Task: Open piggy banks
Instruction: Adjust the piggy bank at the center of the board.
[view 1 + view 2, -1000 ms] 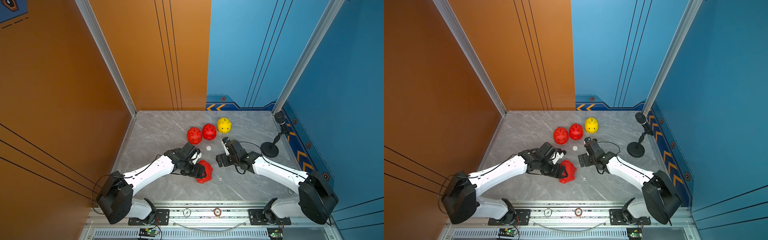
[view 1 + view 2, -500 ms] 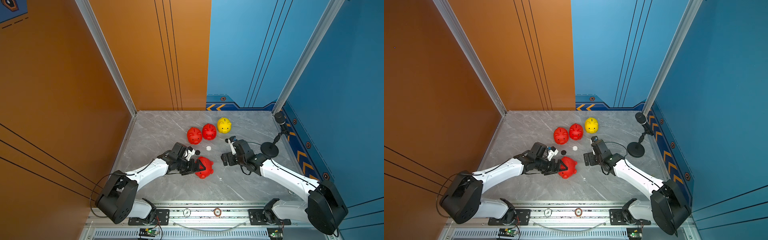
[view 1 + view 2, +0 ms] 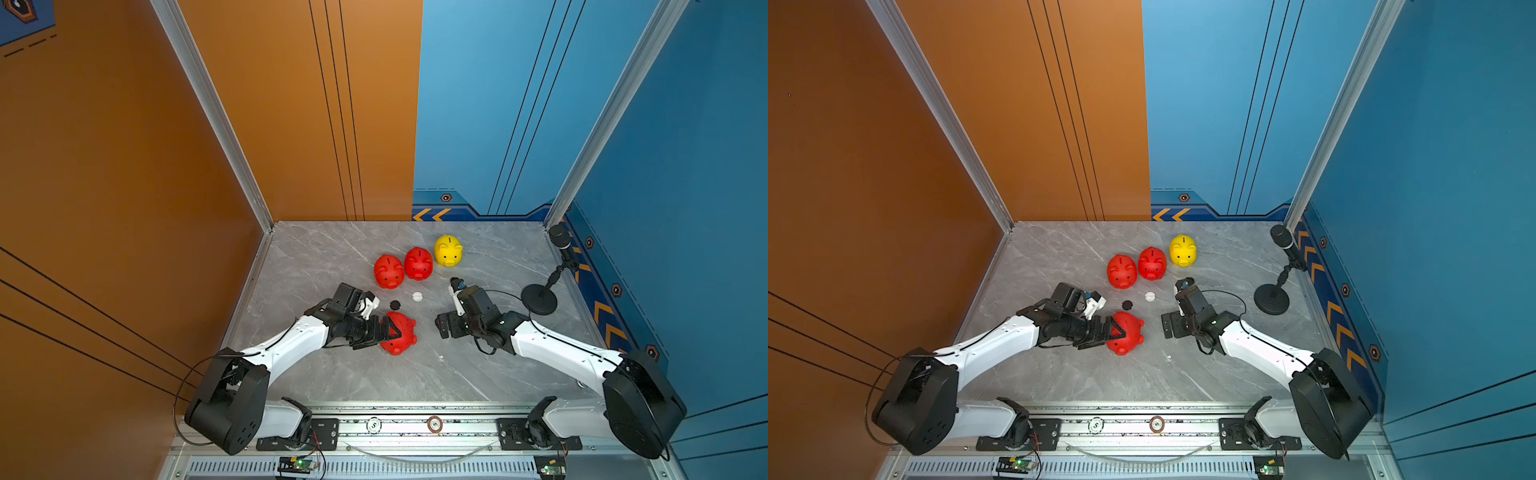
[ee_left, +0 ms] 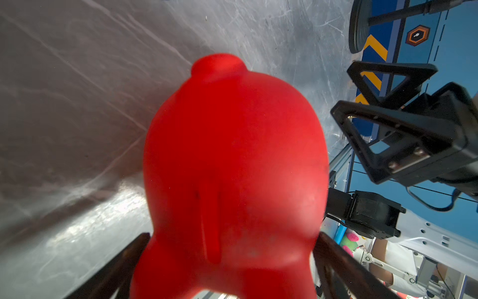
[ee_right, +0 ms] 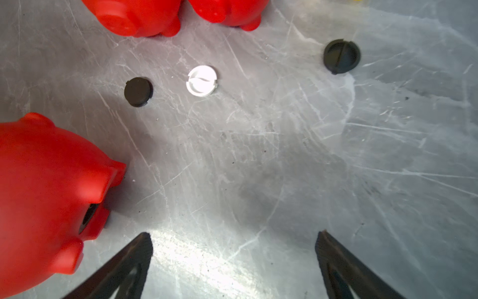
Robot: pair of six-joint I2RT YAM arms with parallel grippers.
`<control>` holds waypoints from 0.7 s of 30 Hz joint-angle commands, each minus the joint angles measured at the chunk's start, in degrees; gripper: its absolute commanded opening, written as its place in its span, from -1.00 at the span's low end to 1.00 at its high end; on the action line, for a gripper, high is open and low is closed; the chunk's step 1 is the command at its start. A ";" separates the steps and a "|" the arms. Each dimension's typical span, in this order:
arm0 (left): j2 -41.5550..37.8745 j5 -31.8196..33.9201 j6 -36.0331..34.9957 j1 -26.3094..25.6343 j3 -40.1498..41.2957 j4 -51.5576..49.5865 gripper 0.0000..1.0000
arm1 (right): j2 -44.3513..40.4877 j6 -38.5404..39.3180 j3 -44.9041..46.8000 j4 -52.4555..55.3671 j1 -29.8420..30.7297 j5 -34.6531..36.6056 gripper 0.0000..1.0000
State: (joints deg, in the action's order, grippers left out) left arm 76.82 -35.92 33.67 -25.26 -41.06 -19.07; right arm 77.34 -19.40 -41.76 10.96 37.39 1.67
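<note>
Four piggy banks are on the marble table. Two red ones and a yellow one stand in a row at the back. The fourth, red, lies nearer the front. My left gripper is open, its fingers straddling this bank's rear. In the right wrist view a dark opening shows on that bank. To its right, my right gripper is open over bare table.
A black plug and a white plug lie loose between the banks. Another black plug lies further off. A microphone stand is at the right wall. Panel walls enclose the table.
My left gripper has opened. The front red bank, tipped over under it a second ago, now rests between its spread fingers. A black plug now shows beside it. The right gripper barely moved.
</note>
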 commanded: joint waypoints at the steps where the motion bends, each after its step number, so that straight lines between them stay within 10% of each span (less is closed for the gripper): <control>1: -2.74 -0.33 -1.64 0.82 -0.92 -2.84 0.95 | 1.85 -2.01 -0.01 -2.93 1.39 0.00 0.99; 21: -4.23 5.78 -5.72 5.06 -2.11 -9.41 0.95 | 12.54 -3.89 -5.35 -7.70 8.24 -0.01 0.99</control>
State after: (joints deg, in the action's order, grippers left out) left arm 71.92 -31.70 29.34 -20.51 -41.82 -28.23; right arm 88.29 -22.00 -44.88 5.08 44.31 1.54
